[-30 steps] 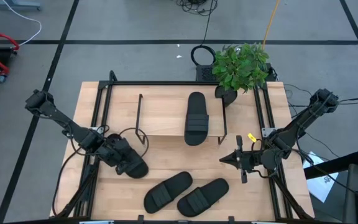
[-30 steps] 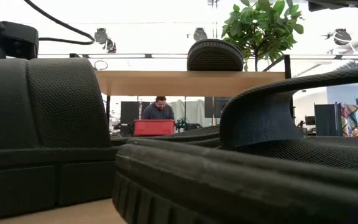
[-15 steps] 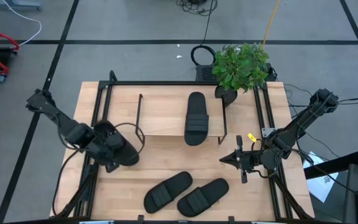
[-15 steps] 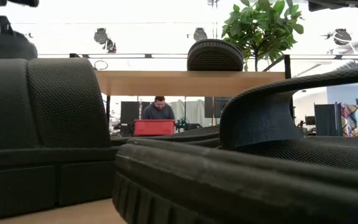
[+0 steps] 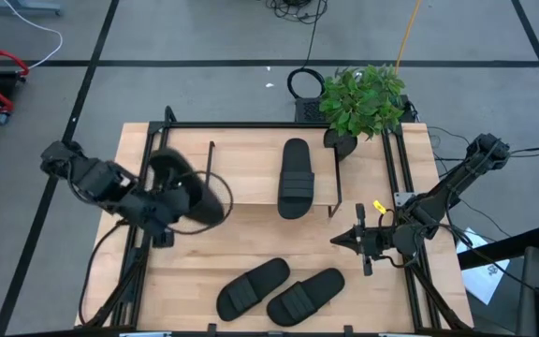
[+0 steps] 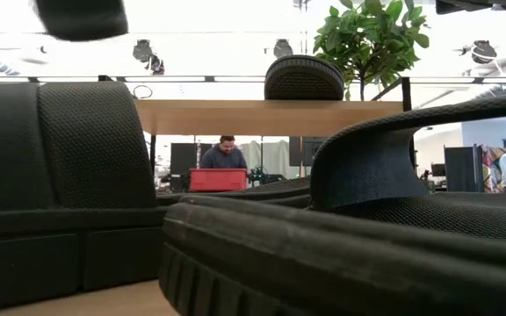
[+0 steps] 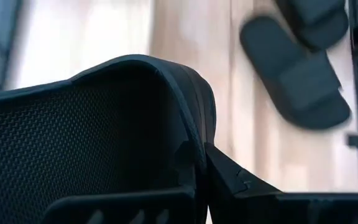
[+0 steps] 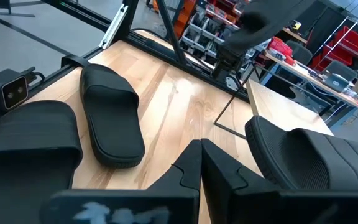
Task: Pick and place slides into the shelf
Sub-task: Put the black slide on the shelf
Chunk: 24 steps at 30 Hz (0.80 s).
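My left gripper [image 5: 170, 208] is shut on one black slide [image 5: 193, 192], held in the air beside the shelf's left end. In the low view that slide [image 6: 82, 13] shows at the top left. The shelf [image 5: 251, 173] stands at the table's far side and a second slide [image 5: 295, 178] lies flat on its plank top. Two more slides [image 5: 253, 285] [image 5: 305, 295] lie side by side on their soles near the table's near edge. My right gripper [image 5: 342, 241] waits shut right of them, well above the table, pointing left. My left gripper holds the slide by a rim edge [image 7: 194, 158], pinched between its two fingers [image 7: 247, 193]. Whether that rim belongs to the strap or the sole cannot be told, as the slide fills the wrist view. The slide is lifted clear of the table.
A potted plant [image 5: 363, 98] stands at the shelf's far right corner. Black frame rails [image 5: 148, 168] run along the table's left, right and far sides. Bare wood [image 5: 279, 239] lies between the shelf and the two near slides. People show in the room beyond the table.
My left gripper has lifted the slide off the table left of the near slides. It has carried it up and toward the far edge, to the shelf's left end, still shut on it. The other three slides have stayed in place.
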Each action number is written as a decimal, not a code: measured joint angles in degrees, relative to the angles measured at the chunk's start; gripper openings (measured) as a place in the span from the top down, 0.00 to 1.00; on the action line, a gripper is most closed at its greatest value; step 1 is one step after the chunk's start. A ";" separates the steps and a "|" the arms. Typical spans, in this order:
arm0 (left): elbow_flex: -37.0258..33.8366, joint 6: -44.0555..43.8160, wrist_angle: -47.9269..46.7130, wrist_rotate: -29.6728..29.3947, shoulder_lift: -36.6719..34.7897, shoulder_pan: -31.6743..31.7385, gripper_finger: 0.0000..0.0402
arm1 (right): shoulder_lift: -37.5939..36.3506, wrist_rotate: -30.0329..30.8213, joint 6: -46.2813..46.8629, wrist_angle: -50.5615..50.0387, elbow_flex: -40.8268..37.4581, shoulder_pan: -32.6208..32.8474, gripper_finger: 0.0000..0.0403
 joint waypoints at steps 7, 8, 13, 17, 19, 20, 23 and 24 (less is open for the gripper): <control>6.88 30.33 13.19 0.20 1.78 8.12 0.99 | 0.00 0.00 0.12 0.00 0.00 0.00 1.00; 7.16 34.31 15.40 2.39 1.75 9.65 0.99 | 0.00 0.00 0.12 0.00 0.00 0.00 1.00; 8.12 44.48 19.56 18.45 1.75 19.75 0.99 | 0.02 0.00 0.12 0.00 0.00 0.00 1.00; 8.14 46.12 19.57 30.28 3.01 31.28 0.99 | 0.00 0.00 0.08 -0.20 0.00 -0.02 1.00; 8.14 47.48 18.20 34.95 3.87 36.57 0.99 | 0.00 0.00 -0.86 -0.35 -0.02 -0.02 1.00; 8.14 48.63 17.85 36.92 4.28 38.77 0.99 | 0.00 0.00 -1.45 -0.56 -0.02 -0.02 1.00; 8.84 53.98 15.58 43.11 6.46 45.00 0.99 | 0.00 0.04 -2.68 -1.43 -0.04 -0.02 1.00; 9.56 55.78 13.81 44.67 7.71 46.76 0.99 | 0.00 0.11 -2.75 -1.74 -0.04 -0.02 1.00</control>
